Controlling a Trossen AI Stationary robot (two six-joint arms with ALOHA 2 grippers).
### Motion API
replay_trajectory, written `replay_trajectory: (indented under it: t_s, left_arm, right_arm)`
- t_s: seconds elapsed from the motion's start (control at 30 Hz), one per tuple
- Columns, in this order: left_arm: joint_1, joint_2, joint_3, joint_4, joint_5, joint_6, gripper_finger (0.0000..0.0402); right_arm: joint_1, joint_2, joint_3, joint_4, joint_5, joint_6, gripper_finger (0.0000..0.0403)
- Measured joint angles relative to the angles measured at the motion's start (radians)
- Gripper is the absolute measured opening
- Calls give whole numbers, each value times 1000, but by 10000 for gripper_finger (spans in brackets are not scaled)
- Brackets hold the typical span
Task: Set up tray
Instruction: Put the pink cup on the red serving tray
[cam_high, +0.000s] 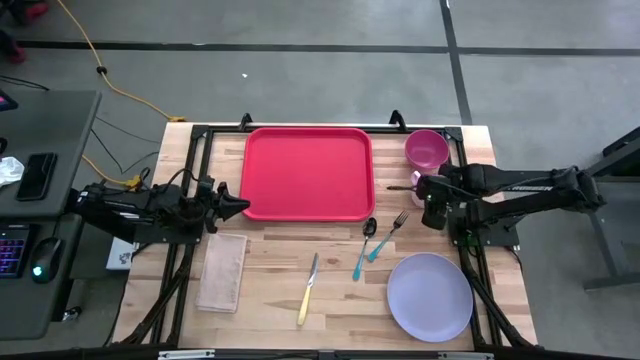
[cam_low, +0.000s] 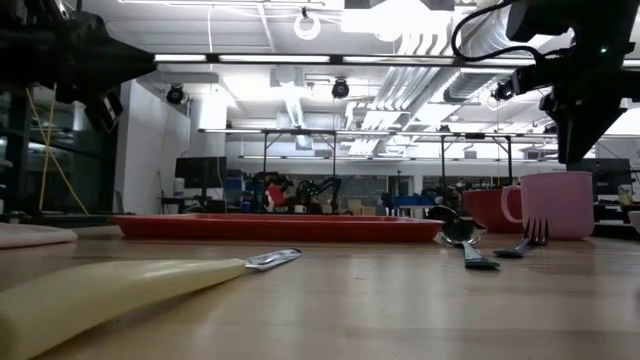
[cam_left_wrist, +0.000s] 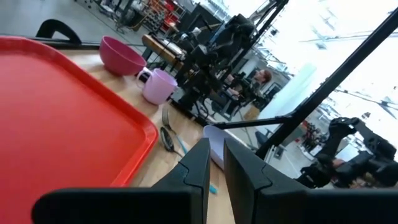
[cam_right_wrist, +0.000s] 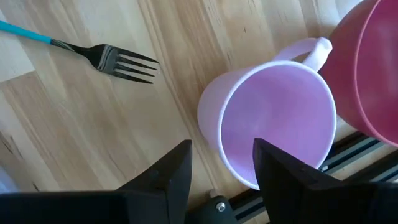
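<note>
The red tray (cam_high: 308, 172) lies flat at the table's far middle. My left gripper (cam_high: 243, 205) is slightly open and hovers off the tray's near-left corner; in the left wrist view the left gripper (cam_left_wrist: 214, 165) points along the tray (cam_left_wrist: 56, 118). My right gripper (cam_high: 420, 187) is open just above the lavender mug (cam_right_wrist: 273, 118), which stands upright by the pink bowl (cam_high: 427, 150). In the right wrist view one finger (cam_right_wrist: 168, 174) is outside the mug's wall and the other (cam_right_wrist: 280, 168) over its mouth. In the low view the right gripper (cam_low: 578, 130) ends just above the mug (cam_low: 555, 205).
On the table's near half lie a fork (cam_high: 390, 235) and a spoon (cam_high: 364, 245) with teal handles, a yellow-handled knife (cam_high: 308, 290), a round lavender plate (cam_high: 430, 296) at the near right, and a folded beige napkin (cam_high: 222, 272) at the near left.
</note>
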Motion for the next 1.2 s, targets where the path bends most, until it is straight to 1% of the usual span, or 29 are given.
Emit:
replay_trajectory:
  t_s: [0.3, 0.53, 0.63, 0.83, 1.2]
  left_arm:
    - [0, 0, 0, -44, -7, 0, 79]
    - [0, 0, 0, -62, -7, 0, 79]
    - [0, 0, 0, -65, -7, 0, 79]
    - [0, 0, 0, -94, -7, 0, 79]
    - [0, 0, 0, -93, -7, 0, 79]
  right_arm:
    - [-92, 0, 0, 6, -42, -24, 149]
    - [-142, 0, -22, 38, -87, -38, 149]
    - [-161, 10, -22, 38, -88, -38, 149]
    - [-193, 50, -22, 39, -93, -42, 149]
    - [-236, 151, -22, 63, -112, -45, 149]
